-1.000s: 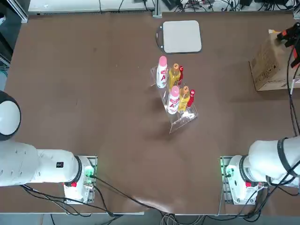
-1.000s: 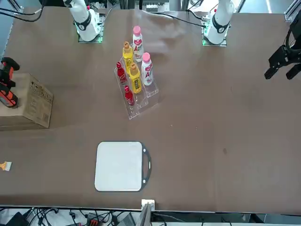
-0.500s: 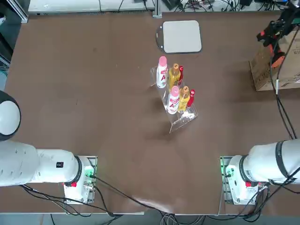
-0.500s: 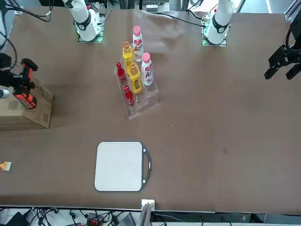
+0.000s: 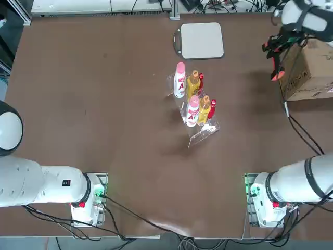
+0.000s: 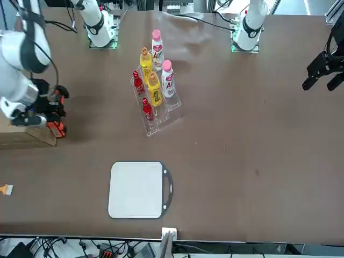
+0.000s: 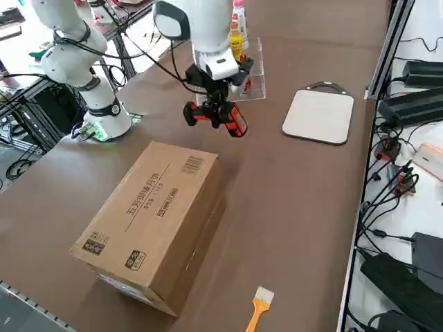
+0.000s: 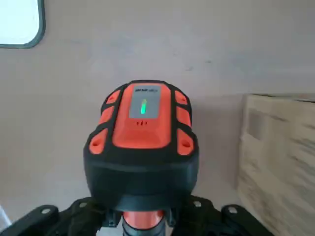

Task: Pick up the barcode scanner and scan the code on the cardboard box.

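Right claw [image 7: 216,111], clamped on the barcode scanner [image 7: 223,117], is seen raised above the desk [image 5: 104,104] just beside the cardboard box [image 7: 152,218], which lies at the desk's right edge near the far corner. A green light is lit on the scanner's orange-and-black head. A clear bottle rack [image 5: 195,104] is placed mid-desk.

Bright even light, soft shadows
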